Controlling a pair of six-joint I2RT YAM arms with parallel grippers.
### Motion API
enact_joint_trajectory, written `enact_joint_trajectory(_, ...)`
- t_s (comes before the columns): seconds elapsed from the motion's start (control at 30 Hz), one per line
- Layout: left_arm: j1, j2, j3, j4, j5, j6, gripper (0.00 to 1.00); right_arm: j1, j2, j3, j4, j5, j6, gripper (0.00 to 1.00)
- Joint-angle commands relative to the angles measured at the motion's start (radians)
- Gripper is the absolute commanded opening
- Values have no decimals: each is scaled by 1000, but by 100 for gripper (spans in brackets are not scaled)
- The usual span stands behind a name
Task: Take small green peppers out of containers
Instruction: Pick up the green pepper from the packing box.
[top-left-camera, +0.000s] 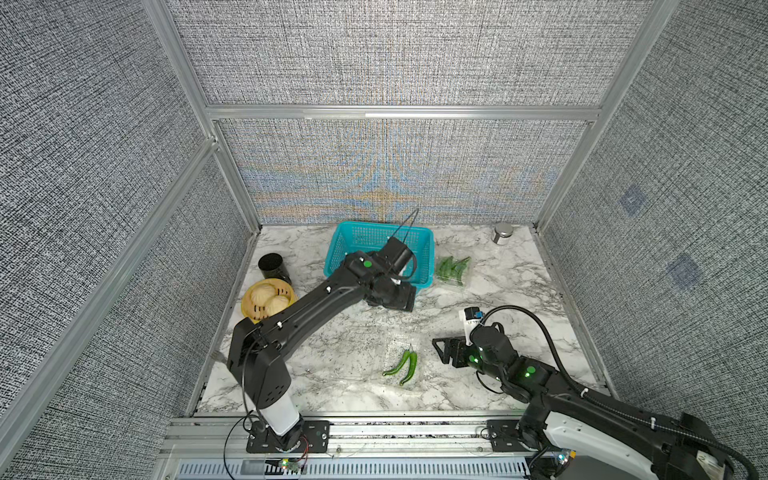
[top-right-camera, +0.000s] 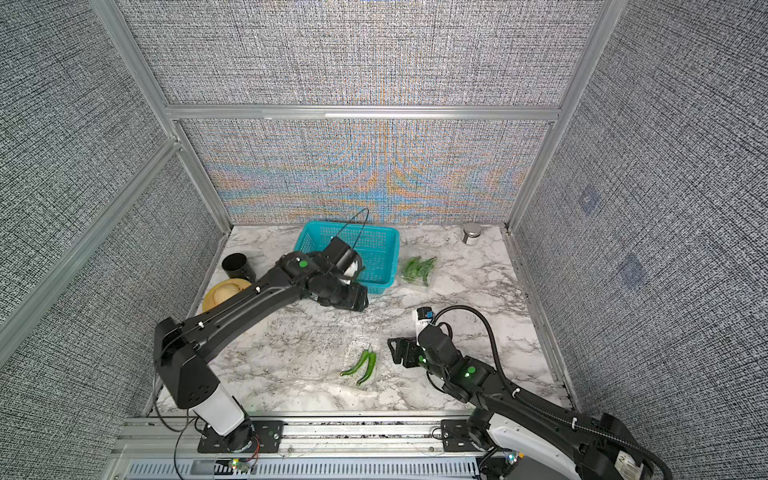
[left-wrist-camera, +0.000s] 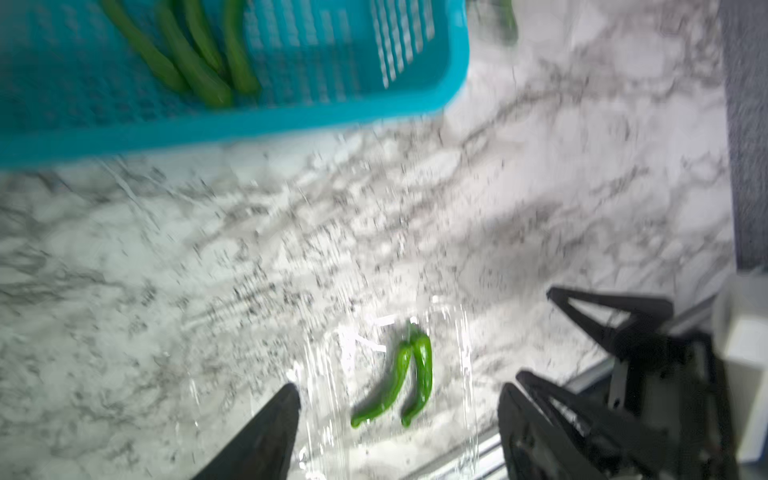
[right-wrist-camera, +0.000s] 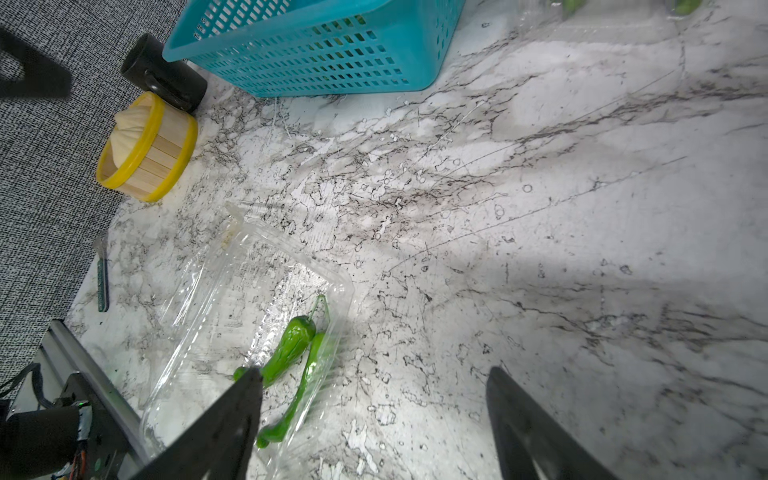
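Note:
Two small green peppers lie in an open clear container at the front middle of the table. A second clear container to the right of the basket holds several peppers. Several more peppers lie inside the teal basket. My left gripper hangs open and empty over the table in front of the basket; its view is blurred. My right gripper stands open and empty just right of the front container.
The teal basket stands at the back middle. A yellow steamer with buns and a black cup sit at the left. A metal jar stands at the back right. A small tool lies by the left table edge.

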Motion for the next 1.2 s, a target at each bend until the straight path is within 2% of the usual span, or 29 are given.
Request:
enact_joint_trajectory(0.0,-66,-63,-127,108,-22,-66,72,0,-8,-3,-22,-7,12,85)
enact_joint_trajectory(0.23,-194,-93,-358,302,-77,-126,66,0,11,-16,20,-10,23,85)
enact_joint_trajectory(0.53,-264,31,-450,408,-150,-150,62,0,30,-5,6,-25,23,85)
enact_joint_trajectory(0.63,-270,68,-460,413,-175,-159,52,0,23,-3,-6,-23,22,85)
enact_joint_trajectory(0.73,-275,86,-467,416,-214,-174,48,0,17,-5,-9,-16,20,85)
enact_joint_trajectory(0.87,-277,122,-464,419,-217,-179,34,0,14,-7,-9,-13,22,85)
enact_joint_trajectory(0.97,-282,146,-464,419,-215,-178,30,0,19,-4,-9,-13,21,85)
enact_joint_trajectory(1.1,-293,143,-450,392,-222,-171,12,0,21,0,-11,-15,20,85)
enact_joint_trajectory(1.17,-298,124,-435,357,-239,-168,6,0,18,-2,-12,-15,20,85)
